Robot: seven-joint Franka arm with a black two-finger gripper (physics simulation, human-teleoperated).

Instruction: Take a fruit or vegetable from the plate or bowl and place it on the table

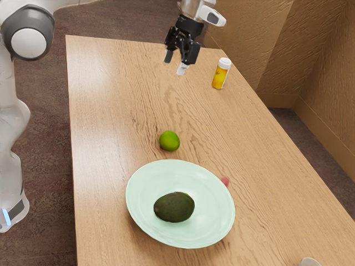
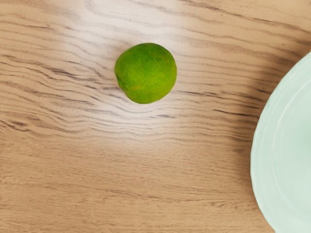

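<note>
- Surface and background: wood-grain table (image 1: 105, 111), dark patterned carpet (image 1: 41, 144), textured brown wall (image 1: 252, 50). Clock directions below use the exterior view, with the plate's centre as hub.
- White object (image 1: 309, 262): 4 o'clock, at the lower edge; mostly cut off, type cannot be told.
- Plate (image 1: 137, 219): pale green, round, on the table.
- Avocado (image 1: 174, 207): dark green, on the plate, near its centre.
- Small red item (image 1: 225, 181): 2 o'clock, just beside the plate rim; type cannot be told.
- Lime (image 1: 170, 141): 12 o'clock, on the table, apart from the plate. The wrist view also locates it well clear of the rim.
- Bottle (image 1: 221, 73): 1 o'clock, upright, yellow with white cap; any label text is too small to read.
- Gripper (image 1: 175, 64): 12 o'clock, raised above the table; fingers spread, gap empty.
</note>
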